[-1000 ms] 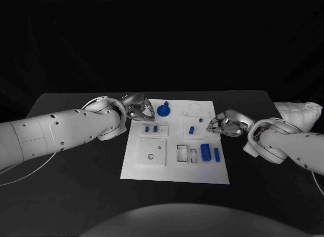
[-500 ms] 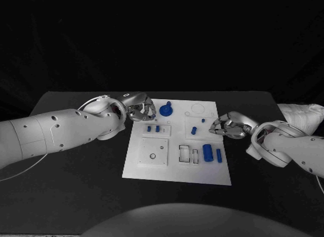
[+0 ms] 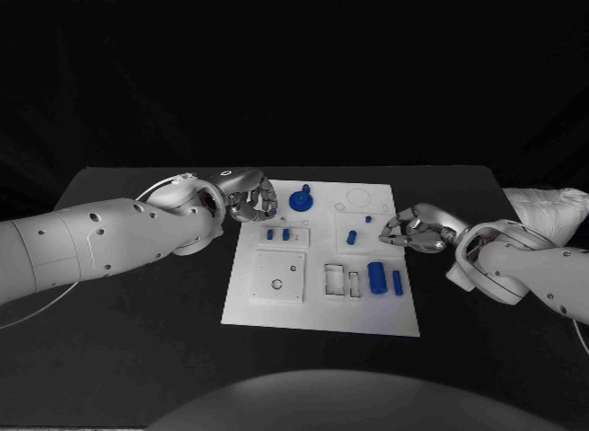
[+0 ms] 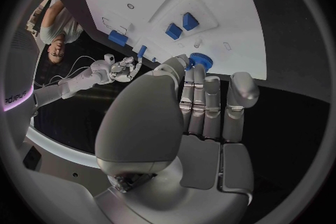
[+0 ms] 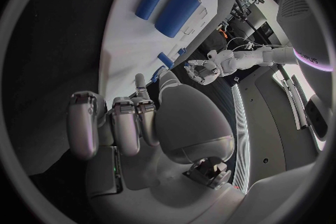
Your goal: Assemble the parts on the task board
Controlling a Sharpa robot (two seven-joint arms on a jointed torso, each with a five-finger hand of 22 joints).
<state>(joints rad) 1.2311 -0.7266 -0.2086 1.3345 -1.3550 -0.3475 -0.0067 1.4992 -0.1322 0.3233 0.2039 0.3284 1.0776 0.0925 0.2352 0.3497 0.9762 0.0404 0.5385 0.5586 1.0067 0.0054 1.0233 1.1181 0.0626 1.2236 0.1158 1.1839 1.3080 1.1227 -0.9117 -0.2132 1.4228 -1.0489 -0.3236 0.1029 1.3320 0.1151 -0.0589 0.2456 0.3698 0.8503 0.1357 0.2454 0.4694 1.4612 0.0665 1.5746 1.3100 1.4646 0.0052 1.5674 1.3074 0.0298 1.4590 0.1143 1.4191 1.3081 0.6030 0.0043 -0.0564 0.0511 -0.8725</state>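
The white task board (image 3: 279, 305) lies mid-table. At its far end stands a blue gear-like part (image 3: 301, 199), seen also in the left wrist view (image 4: 201, 60). Two small blue blocks (image 3: 277, 234) sit in a recess, a blue peg (image 3: 352, 238) in another. A thick blue cylinder (image 3: 376, 272) and a thin one (image 3: 397, 282) lie near the right edge, the thick one (image 5: 178, 11) also in the right wrist view. My left hand (image 3: 252, 199) hovers at the board's far left corner beside the gear, fingers curled, probably holding a small blue part. My right hand (image 3: 417, 229) is at the board's right edge, fingers curled on nothing.
A white bundle (image 3: 551, 205) lies at the table's right side behind my right arm. A thin cable (image 3: 30, 316) runs over the table's left part. The board also has empty rectangular slots (image 3: 338, 279) and a square plate with a hole (image 3: 277, 275).
Both hands keep nearly the same places and poses. The whole picture has shifted slightly.
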